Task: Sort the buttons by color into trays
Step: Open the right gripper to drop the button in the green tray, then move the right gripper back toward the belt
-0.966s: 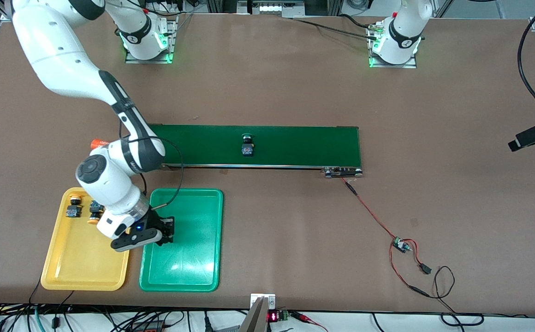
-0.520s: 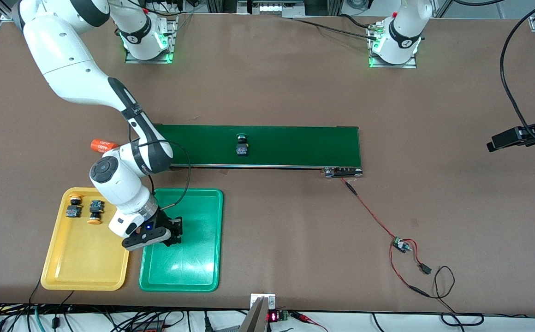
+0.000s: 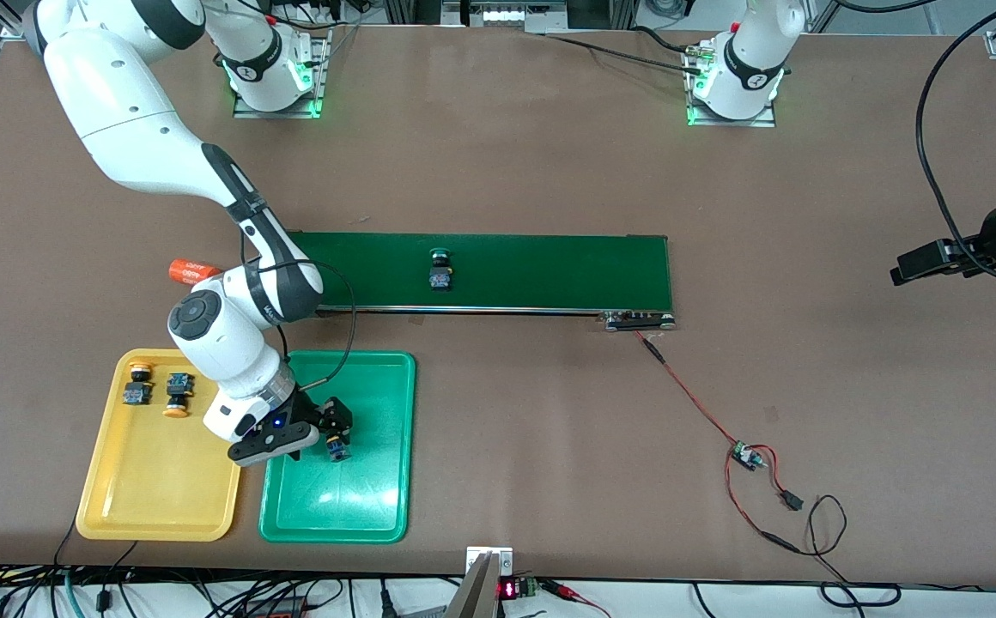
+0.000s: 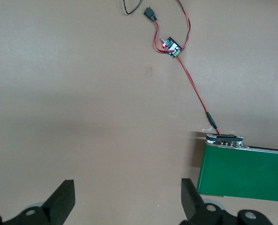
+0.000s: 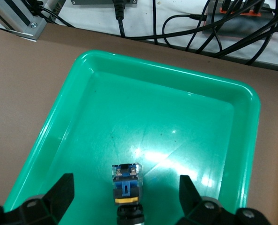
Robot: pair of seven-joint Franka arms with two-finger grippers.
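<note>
The buttons are small switches with dark black-blue bodies and round caps. One button (image 3: 339,447) lies on its side in the green tray (image 3: 378,506), directly under the right gripper (image 3: 332,427), whose fingers stand apart on either side of it and do not touch it. In the right wrist view this button (image 5: 126,187) shows a blue and yellow body, but its cap is cut off at the picture's edge, so the cap's color cannot be told. Two yellow-capped buttons lie close together in the yellow tray (image 3: 150,498), at the end of it farther from the front camera: one (image 3: 136,383) with its cap pointing away from that camera, the other (image 3: 177,394) with its cap toward it. A green-capped button (image 3: 440,268) lies on the dark green belt (image 3: 567,270) (its cap nearly blends into the belt).

The left gripper (image 3: 903,272) waits in the air over bare desk (image 3: 515,154) near the left arm's end, fingers (image 4: 64,199) wide apart and holding nothing. An orange cylinder (image 3: 191,270) beside the belt is partly hidden by the right arm.
</note>
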